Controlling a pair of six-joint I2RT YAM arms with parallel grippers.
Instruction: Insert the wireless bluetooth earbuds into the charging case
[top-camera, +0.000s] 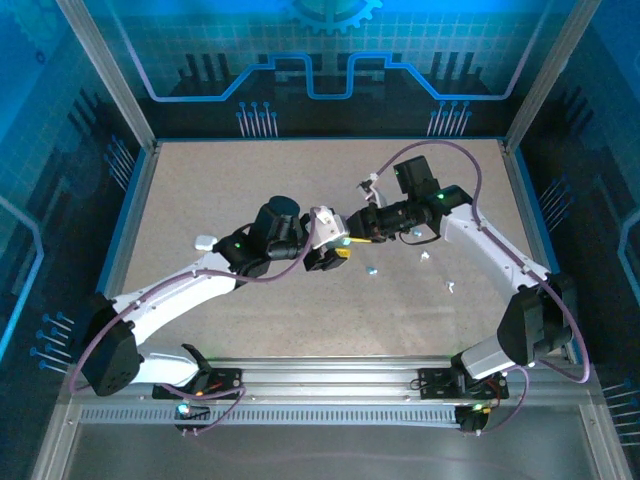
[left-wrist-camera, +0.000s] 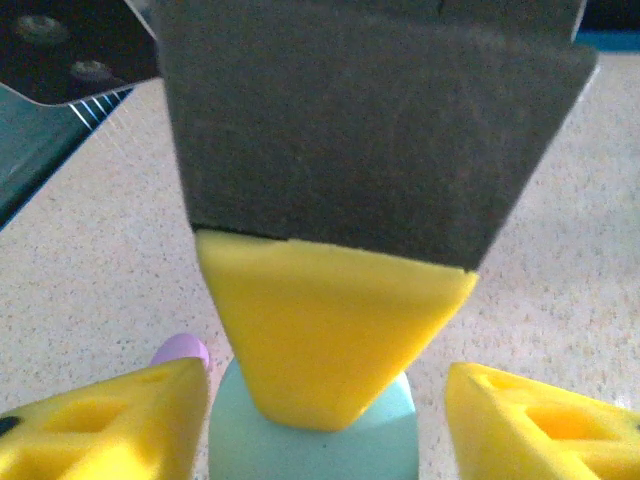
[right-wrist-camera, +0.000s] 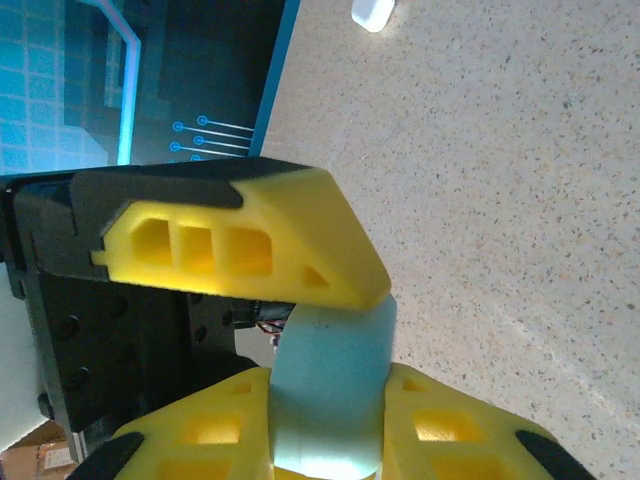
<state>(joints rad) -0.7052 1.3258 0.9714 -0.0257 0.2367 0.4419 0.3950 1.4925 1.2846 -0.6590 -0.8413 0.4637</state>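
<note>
Speckled beige tabletop (top-camera: 230, 190), blue-lit enclosure walls (top-camera: 200, 40)

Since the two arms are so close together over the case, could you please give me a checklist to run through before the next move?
1. Right tool gripping the teal round case: ok, its fingers press both sides.
2. Left tool open: ok, its fingers stand wider apart than the case.
3. Room between the arms: not ok, the two tools overlap at the case.
4. Case lid open: cannot tell.
5. Purple earbud in sight: ok, it is at the raised case, beside the left tool's finger.
</note>
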